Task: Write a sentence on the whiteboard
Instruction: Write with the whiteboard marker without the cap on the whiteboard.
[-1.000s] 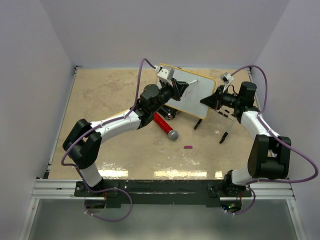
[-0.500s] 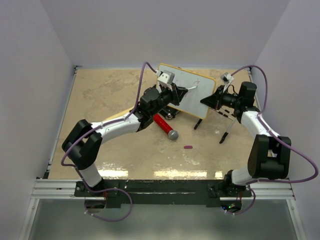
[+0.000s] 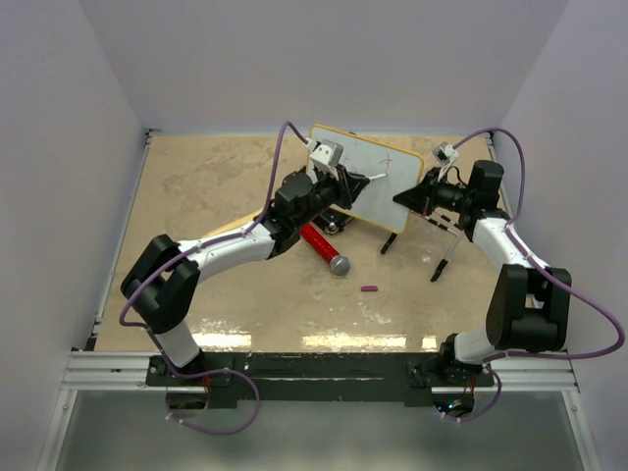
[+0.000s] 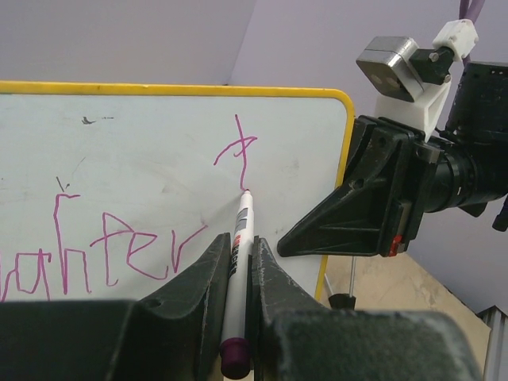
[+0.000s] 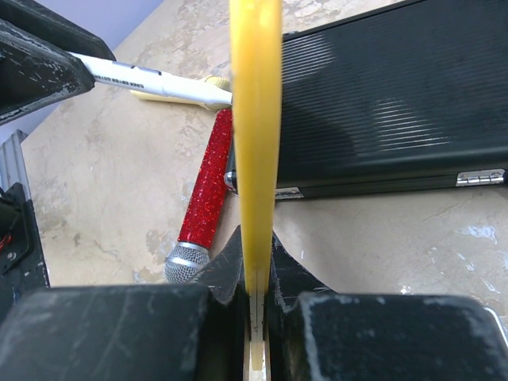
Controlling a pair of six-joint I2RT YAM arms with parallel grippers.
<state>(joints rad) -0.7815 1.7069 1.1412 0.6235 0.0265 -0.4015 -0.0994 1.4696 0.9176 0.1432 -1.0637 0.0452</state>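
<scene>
Lowered slightly, left claw (image 4: 240, 252) is gripping white marker pen (image 4: 241, 224), inking 2 o'clock area of yellow-rimmed whiteboard (image 4: 143, 151); right claw (image 5: 255, 248) is pinching its edge; magenta sentence (image 4: 111, 248) is seemingly remaining unfinished.

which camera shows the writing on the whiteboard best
Left wrist: the purple writing sits close and readable. The top view shows only faint marks on the whiteboard; the right wrist sees just its yellow edge, no writing.

whiteboard (image 4: 159, 143): white, yellow rim | sentence (image 4: 127, 246): magenta | marker (image 4: 241, 226): white | microphone (image 5: 205, 190): glittery red | case (image 5: 381, 95): black
</scene>
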